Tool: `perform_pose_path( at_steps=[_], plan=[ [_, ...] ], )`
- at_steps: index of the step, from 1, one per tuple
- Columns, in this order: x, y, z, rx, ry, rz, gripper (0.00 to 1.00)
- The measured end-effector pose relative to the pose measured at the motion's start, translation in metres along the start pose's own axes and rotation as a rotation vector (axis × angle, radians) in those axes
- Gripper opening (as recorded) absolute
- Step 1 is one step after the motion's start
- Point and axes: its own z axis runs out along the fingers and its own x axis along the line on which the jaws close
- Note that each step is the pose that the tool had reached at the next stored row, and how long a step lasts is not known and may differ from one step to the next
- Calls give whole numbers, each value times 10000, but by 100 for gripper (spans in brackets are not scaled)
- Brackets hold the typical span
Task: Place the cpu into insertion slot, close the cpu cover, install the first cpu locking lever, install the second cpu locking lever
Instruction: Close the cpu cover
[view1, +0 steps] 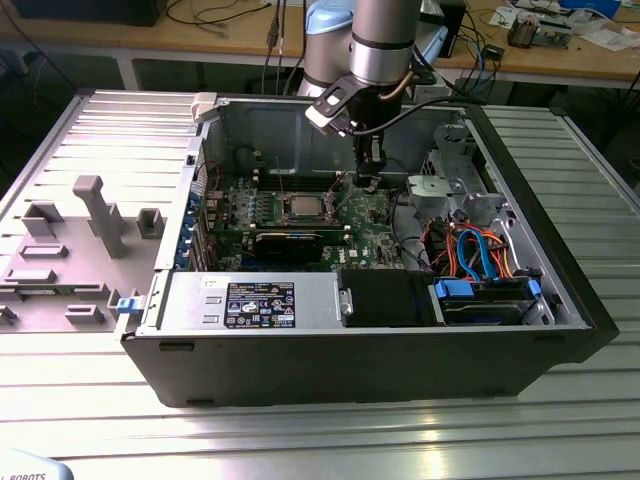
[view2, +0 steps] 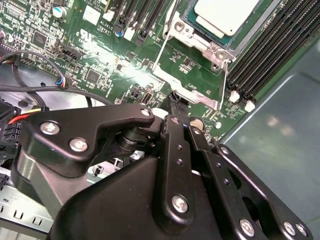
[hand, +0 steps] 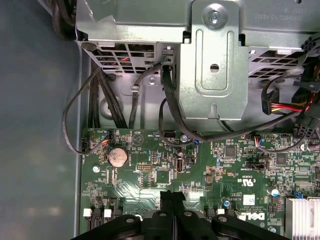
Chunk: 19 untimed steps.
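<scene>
Silver-grey cylindrical arm (view1: 383, 40) with a pale blue joint cap (view1: 325, 20), above the pincer (view1: 370, 180). The pincer is matte black, its flat linkage bars (view2: 172, 160) pinned with round silver screws (view2: 180, 203). A black cable (view1: 430, 100) loops out beside its wrist.

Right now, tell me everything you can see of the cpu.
The cpu is a small flat square chip with a pale silver-grey metal top. It lies flat in the insertion slot on the green motherboard, ringed by silvery metal. The gripper hangs apart from it, toward the exterior view's right.
</scene>
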Motion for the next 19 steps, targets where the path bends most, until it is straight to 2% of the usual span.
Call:
perform_pose_path(
  at_steps=[8, 19],
  plan=[
    [0, -10, 0, 0, 0, 0, 12],
    [2, -71, -2, 0, 0, 0, 12]
  ],
)
